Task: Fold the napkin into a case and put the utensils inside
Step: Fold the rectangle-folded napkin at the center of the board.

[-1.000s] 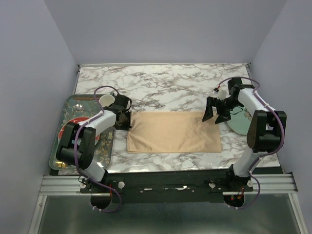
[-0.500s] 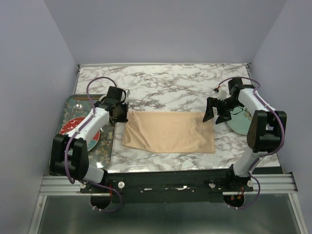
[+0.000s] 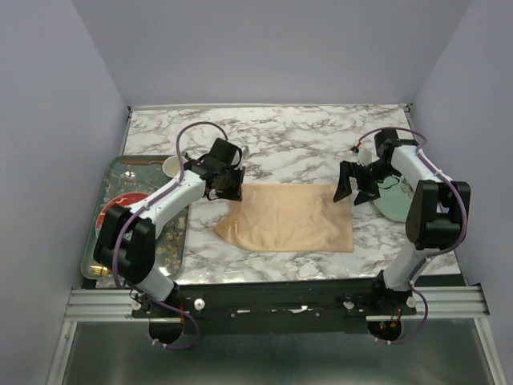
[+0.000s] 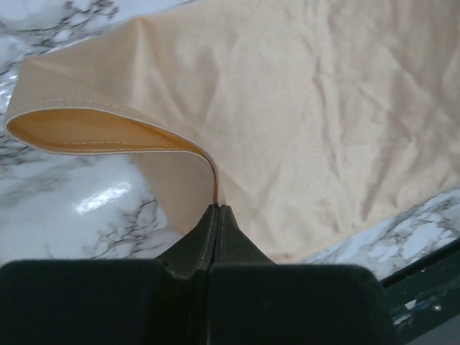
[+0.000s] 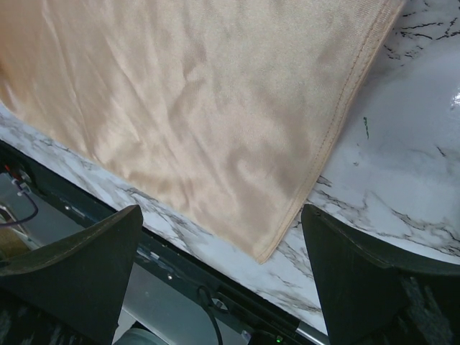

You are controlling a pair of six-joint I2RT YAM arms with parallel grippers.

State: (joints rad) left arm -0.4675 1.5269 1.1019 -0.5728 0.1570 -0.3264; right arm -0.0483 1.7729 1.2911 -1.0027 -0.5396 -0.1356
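The peach-orange napkin (image 3: 288, 218) lies folded on the marble table (image 3: 272, 144), and it also shows in the left wrist view (image 4: 316, 122) and the right wrist view (image 5: 201, 108). My left gripper (image 3: 225, 186) is shut on the napkin's left edge, between its corners, and holds it lifted, with the edge curled over. The pinched edge shows in the left wrist view at my left gripper (image 4: 218, 208). My right gripper (image 3: 353, 189) is open and empty just above the napkin's far right corner. It straddles the napkin's near right corner in the right wrist view (image 5: 223, 273). A gold utensil is visible at the tray's near left corner.
A grey patterned tray (image 3: 172, 241) at the left holds a red plate (image 3: 108, 210) and a white cup (image 3: 173, 167). A pale green plate (image 3: 397, 202) sits at the right edge under my right arm. The table's front edge runs along a metal rail (image 3: 272, 301).
My left gripper has moved right and farther back with the napkin's left edge, lifting it. The napkin's left edge has been pulled in and rumpled. The right arm has not moved.
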